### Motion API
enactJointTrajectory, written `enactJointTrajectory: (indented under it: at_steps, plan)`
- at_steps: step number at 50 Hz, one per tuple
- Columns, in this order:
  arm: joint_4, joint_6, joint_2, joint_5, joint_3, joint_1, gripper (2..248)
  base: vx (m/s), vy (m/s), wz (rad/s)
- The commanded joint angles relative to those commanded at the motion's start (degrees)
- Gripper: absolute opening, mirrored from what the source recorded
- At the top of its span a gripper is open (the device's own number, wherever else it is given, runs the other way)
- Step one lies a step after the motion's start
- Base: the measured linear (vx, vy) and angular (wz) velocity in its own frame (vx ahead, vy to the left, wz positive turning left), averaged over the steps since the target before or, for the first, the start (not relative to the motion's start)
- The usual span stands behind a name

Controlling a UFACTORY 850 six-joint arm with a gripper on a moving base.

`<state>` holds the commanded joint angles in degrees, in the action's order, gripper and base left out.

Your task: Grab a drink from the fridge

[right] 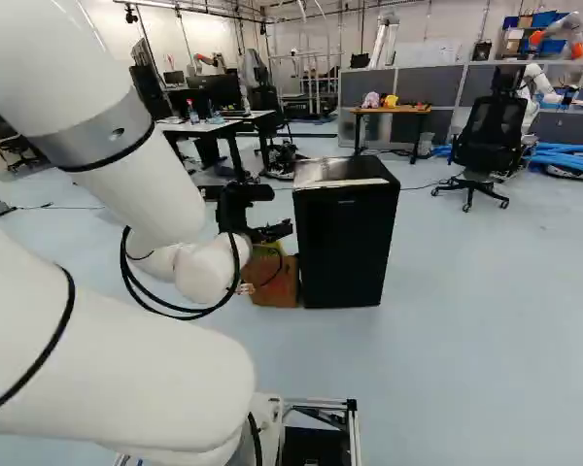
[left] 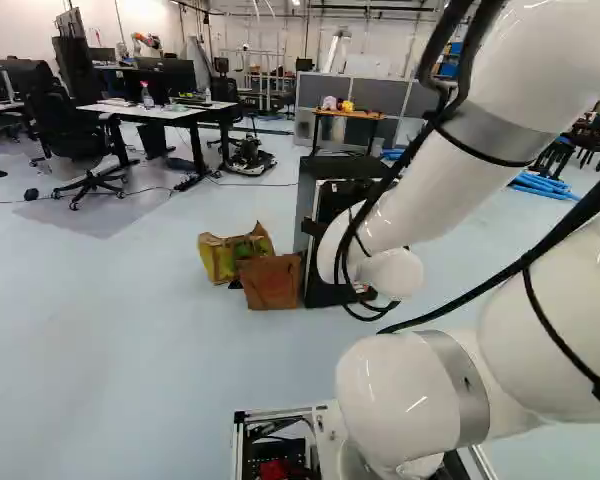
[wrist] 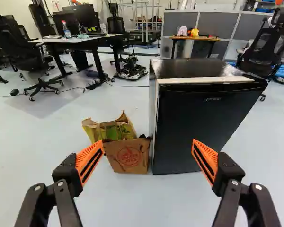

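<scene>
The fridge (wrist: 203, 127) is black, the brown bag (wrist: 116, 163) bears red print, the floor (left: 130, 340) is pale blue.

"What stands mid-floor in the left base view?"
"A dark fridge (left: 306, 203), partly behind the white arm (left: 425, 215)."
"Beside it?"
"A brown paper bag (left: 272, 283), a yellow-green bag (left: 218, 260) just behind."
"Farther left?"
"A black chair (left: 68, 138) near a white-topped table (left: 130, 109) with a bottle (left: 148, 98) on it."
</scene>
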<state>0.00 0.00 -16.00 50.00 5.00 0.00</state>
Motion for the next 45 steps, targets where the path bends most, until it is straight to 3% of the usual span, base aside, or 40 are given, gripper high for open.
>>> enactJointTrajectory:
  at_steps: [45]
  plan:
    - [0.00,0.00,0.00,0.00,0.00,0.00,247,0.056,-0.054,0.018]
